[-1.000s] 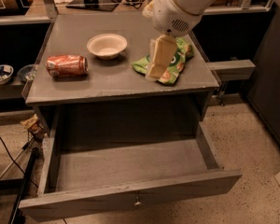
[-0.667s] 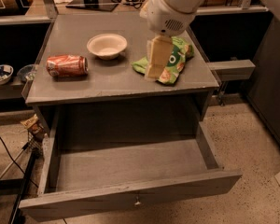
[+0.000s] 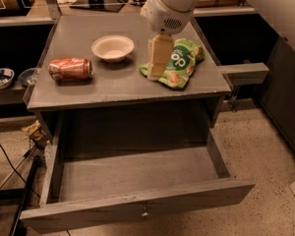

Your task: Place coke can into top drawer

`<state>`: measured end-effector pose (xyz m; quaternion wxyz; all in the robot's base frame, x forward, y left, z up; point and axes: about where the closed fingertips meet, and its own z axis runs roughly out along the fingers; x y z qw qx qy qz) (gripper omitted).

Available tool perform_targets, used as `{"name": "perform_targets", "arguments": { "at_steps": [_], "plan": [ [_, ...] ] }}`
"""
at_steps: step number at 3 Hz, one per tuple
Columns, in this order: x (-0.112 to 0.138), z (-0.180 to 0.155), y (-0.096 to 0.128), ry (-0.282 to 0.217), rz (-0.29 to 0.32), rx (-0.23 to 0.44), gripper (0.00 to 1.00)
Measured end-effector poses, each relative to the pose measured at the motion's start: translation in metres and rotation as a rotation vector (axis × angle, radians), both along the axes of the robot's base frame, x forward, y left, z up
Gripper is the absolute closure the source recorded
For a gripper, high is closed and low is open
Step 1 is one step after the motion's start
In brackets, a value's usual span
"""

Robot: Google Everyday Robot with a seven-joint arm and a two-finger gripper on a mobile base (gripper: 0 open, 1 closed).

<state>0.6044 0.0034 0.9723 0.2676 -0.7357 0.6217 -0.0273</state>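
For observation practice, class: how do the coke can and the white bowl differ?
The coke can is red with white markings; the white bowl is plain. The can lies on its side; the bowl stands upright. The can sits left of the bowl, nearer the front. Both rest on the tabletop, outside the open top drawer. The gripper hangs right of both, by the green snack bag.

The table (image 3: 118,90) carries three items. The coke can (image 3: 70,69) lies on its side at the left. The bowl (image 3: 112,48) stands behind and to the right of the can, apart from it. The snack bag (image 3: 179,63) lies at the right. The gripper (image 3: 156,75) hangs over the bag's left edge, right of the bowl. Below the tabletop, the top drawer (image 3: 137,208) stands open toward the front, with its knob (image 3: 144,212) at the centre of the front panel. A dish (image 3: 0,77) sits on a lower shelf to the left.
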Motion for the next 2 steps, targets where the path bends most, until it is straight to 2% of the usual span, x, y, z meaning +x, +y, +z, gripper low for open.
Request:
{"name": "perform_targets", "arguments": {
  "at_steps": [1, 2],
  "plan": [
    [0.014, 0.01, 0.019, -0.03, 0.036, 0.025, 0.0],
    [0.02, 0.028, 0.043, -0.058, 0.108, 0.051, 0.0]
  ]
}}
